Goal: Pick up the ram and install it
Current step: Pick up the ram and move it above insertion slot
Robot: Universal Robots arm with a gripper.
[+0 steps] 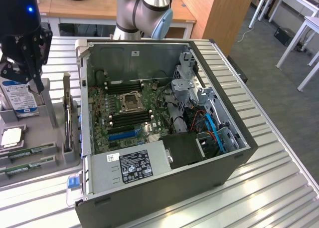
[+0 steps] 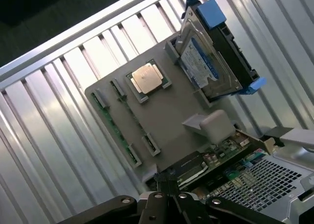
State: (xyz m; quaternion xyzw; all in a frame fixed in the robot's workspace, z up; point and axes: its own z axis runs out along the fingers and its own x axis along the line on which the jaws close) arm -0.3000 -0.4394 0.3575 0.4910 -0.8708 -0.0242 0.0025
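Two ram sticks (image 1: 30,152) stand on edge in the slots of a grey parts tray (image 1: 55,133) at the exterior view's left, beside the open computer case (image 1: 164,138). In the wrist view one ram stick (image 2: 115,128) shows as a thin green strip along the tray's edge. My black gripper (image 1: 34,81) hangs above the tray's far end, near the hard drive, well above the ram. Its fingers (image 2: 164,185) are shut with nothing between them. The motherboard (image 1: 127,111) in the case has long black memory slots on both sides of the processor socket.
The tray also holds a silver hard drive (image 1: 20,96) standing on edge, a processor chip (image 1: 11,137) and an upright expansion card (image 1: 67,118). Cables and a drive cage (image 1: 192,83) fill the case's right side. All of it rests on a ribbed metal table (image 1: 269,178).
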